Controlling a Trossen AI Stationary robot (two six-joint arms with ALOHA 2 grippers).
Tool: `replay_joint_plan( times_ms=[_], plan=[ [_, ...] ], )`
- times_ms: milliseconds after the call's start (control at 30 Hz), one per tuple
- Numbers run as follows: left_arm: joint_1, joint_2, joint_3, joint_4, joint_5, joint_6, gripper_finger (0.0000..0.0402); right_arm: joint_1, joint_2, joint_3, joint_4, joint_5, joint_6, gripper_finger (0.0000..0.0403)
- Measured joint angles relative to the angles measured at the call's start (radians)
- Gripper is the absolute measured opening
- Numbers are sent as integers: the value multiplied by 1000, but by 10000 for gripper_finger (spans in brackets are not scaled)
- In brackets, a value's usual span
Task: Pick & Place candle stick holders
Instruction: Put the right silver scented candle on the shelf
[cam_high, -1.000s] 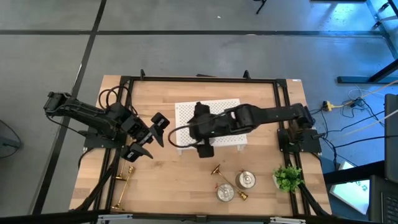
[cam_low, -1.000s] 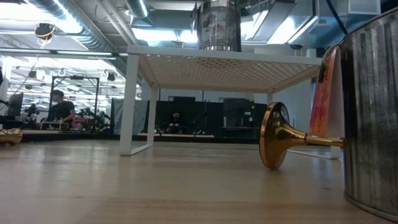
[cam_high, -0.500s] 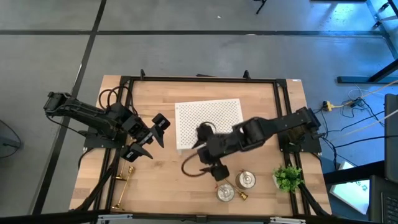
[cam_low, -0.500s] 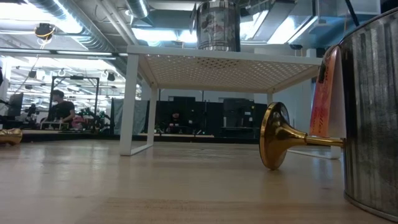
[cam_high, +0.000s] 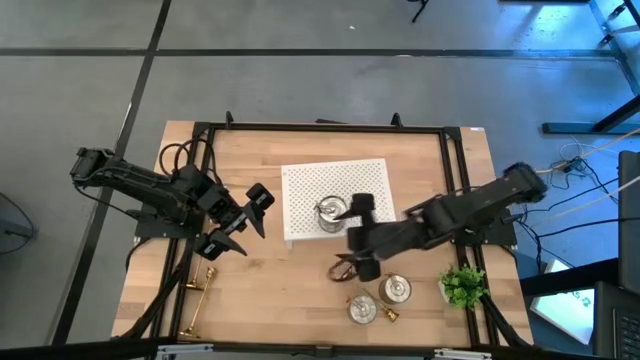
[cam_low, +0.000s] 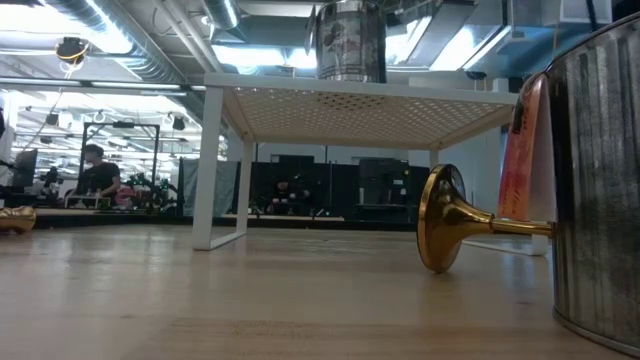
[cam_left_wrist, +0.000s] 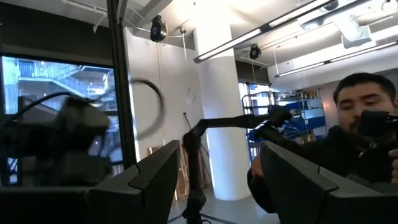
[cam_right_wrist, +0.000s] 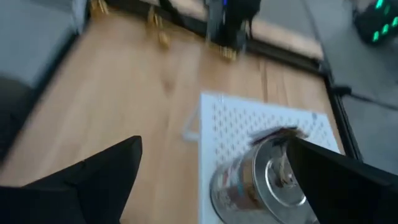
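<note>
My right gripper (cam_high: 358, 238) hangs empty, jaws spread wide, just off the white perforated stand (cam_high: 305, 185). On the stand just beside it sits a squat shiny silver holder (cam_high: 331, 211), upright. Under the gripper a slim gold candlestick (cam_low: 450, 222) lies on its side on the wooden table (cam_high: 270, 290), its flared base turned toward the stand; my gripper hides only its base end from above. My left gripper (cam_high: 240, 222) waits well apart, part open, empty.
</note>
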Motion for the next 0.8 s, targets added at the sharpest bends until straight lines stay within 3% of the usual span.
replay_joint_plan(
  times_ms=[267, 433, 567, 667, 800],
  plan=[
    [22, -10, 0, -31, 0, -1, 218, 52, -296, -454, 517, 42, -100, 400],
    [76, -11, 0, -59, -7, -1, 218, 29, -375, -623, 876, 48, -233, 400],
    [117, -11, 0, -80, -11, 26, 218, 21, -369, -666, 901, -7, -157, 400],
    [144, -11, 0, -99, -12, 25, 218, 17, -355, -677, 896, -59, -209, 400],
    [166, -11, 0, -125, -12, 20, 218, 13, -347, -677, 905, -52, -266, 400]
  ],
)
